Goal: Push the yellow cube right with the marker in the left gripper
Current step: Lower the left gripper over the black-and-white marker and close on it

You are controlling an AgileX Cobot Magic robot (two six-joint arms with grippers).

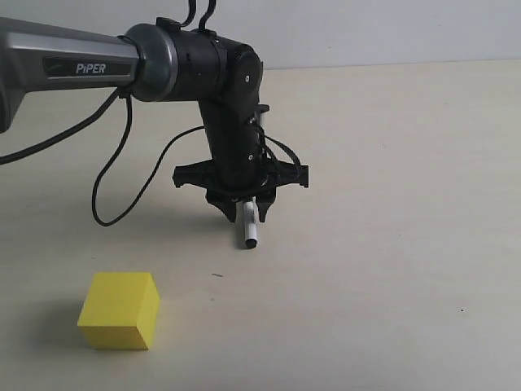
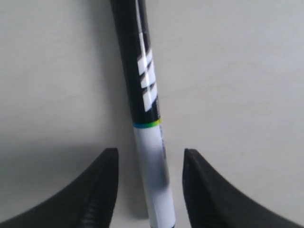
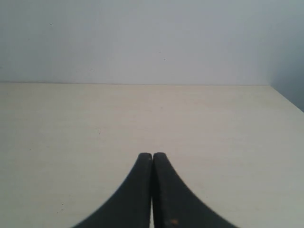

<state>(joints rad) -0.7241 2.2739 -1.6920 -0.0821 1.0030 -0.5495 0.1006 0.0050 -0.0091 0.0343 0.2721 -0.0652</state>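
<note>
The only word that can be read is "PIPER", in white letters on a dark panel on the grey link of the robot arm (image 1: 73,53), just beside the arm's black joint. The marker (image 2: 145,90) carries slanted white bars on its black section and grey print on its white barrel. Both are too blurred to read.

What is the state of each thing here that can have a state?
left gripper: part open over the marker.
marker: lying flat on the table, not held, apart from the yellow cube.
yellow cube: resting on the table, untouched.
right gripper: shut, empty.
</note>
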